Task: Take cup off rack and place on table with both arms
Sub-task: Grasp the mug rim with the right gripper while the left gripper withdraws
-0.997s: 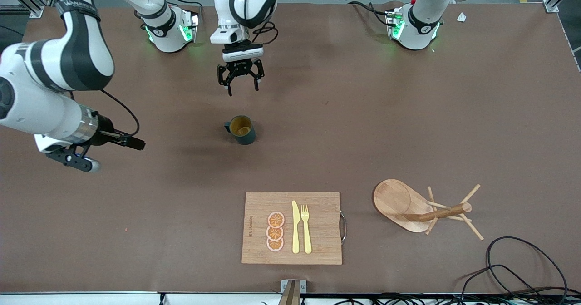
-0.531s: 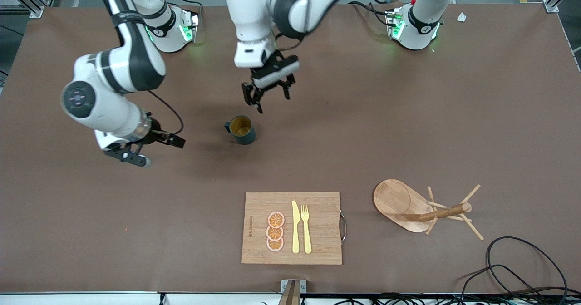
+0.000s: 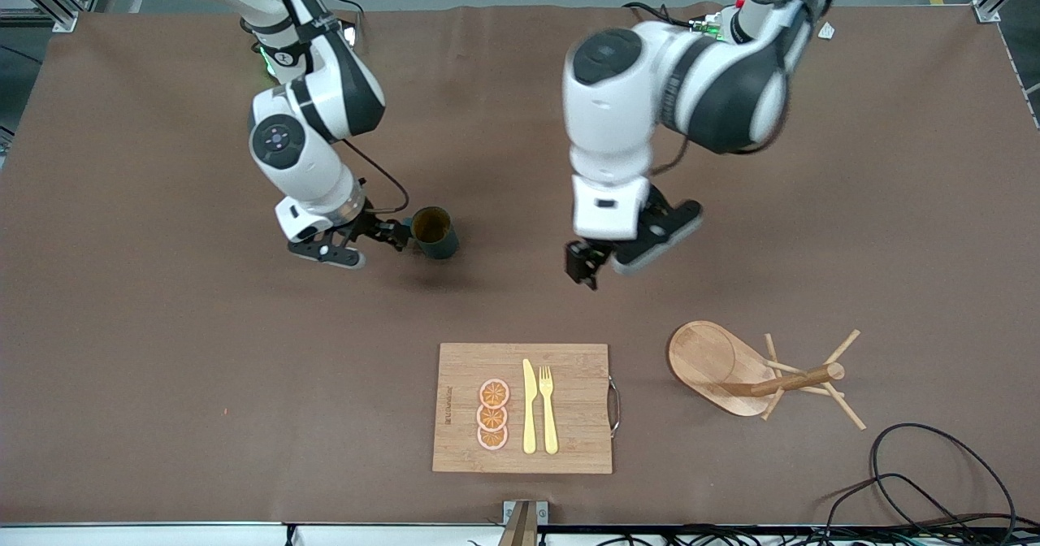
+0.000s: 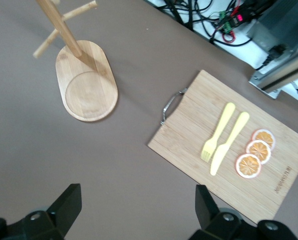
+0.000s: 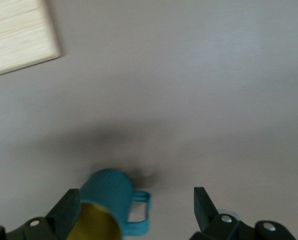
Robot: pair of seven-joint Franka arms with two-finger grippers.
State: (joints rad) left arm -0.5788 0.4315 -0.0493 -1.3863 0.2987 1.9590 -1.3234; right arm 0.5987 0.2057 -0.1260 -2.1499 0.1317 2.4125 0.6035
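Note:
The dark teal cup [image 3: 435, 233] stands upright on the brown table [image 3: 162, 367], apart from the rack. My right gripper [image 3: 393, 236] is open near the cup's handle side. In the right wrist view, the cup [image 5: 110, 196] and its handle appear between the open fingers of my right gripper [image 5: 136, 214], not gripped. The wooden rack [image 3: 719, 363] stands nearer the front camera, toward the left arm's end, with bare pegs. My left gripper [image 3: 587, 271] is open and empty over bare table between cup and rack. The left wrist view shows my left gripper [image 4: 136, 207] and the rack [image 4: 87, 85].
A bamboo cutting board [image 3: 524, 408] with a yellow knife, fork and three orange slices lies near the table's front edge; it also shows in the left wrist view [image 4: 234, 150]. Black cables [image 3: 934, 481] coil at the front corner by the rack.
My right arm swung in from the table's end until its open fingers neared the cup's handle. My left arm moved away from the cup toward the rack and the cutting board.

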